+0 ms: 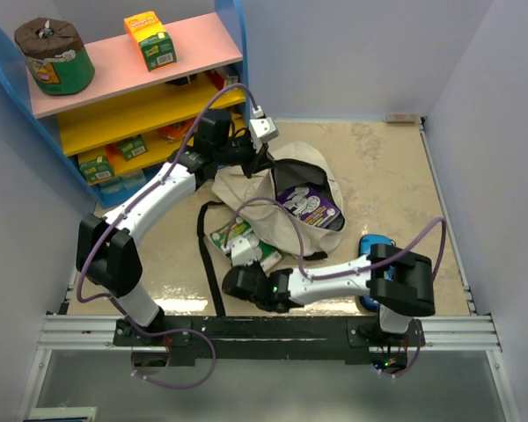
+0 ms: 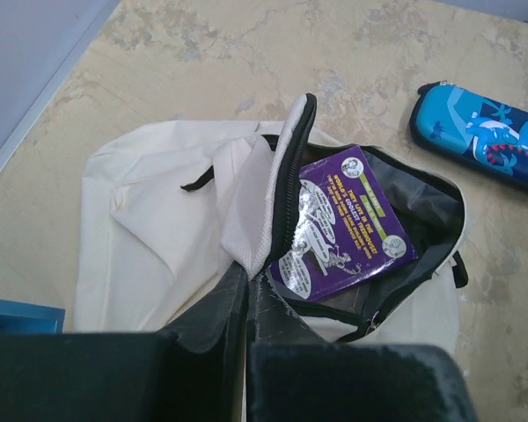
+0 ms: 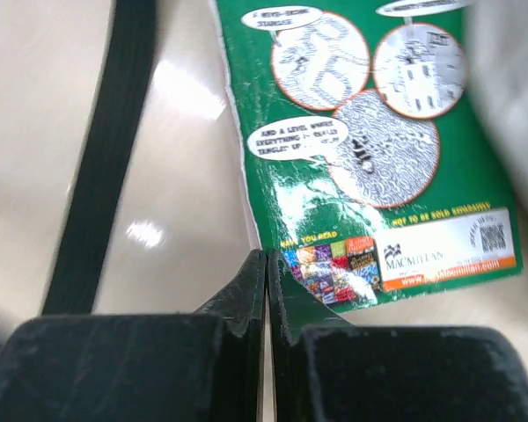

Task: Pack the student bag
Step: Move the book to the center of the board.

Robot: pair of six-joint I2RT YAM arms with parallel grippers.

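Left gripper (image 2: pixel 248 294) has its jaws clamped shut on the zipper flap of the student bag (image 2: pixel 150 202), propping its mouth open at centre frame above the purple book (image 2: pixel 343 224) inside, while the right gripper (image 3: pixel 266 264), jaws closed tight, nips a corner of the green book (image 3: pixel 370 132) on the worktop (image 3: pixel 185 176), likely next in.

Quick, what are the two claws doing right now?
Left claw: closed, pinching the student bag at its opening.
Right claw: closed at the green book corner; grip unclear.
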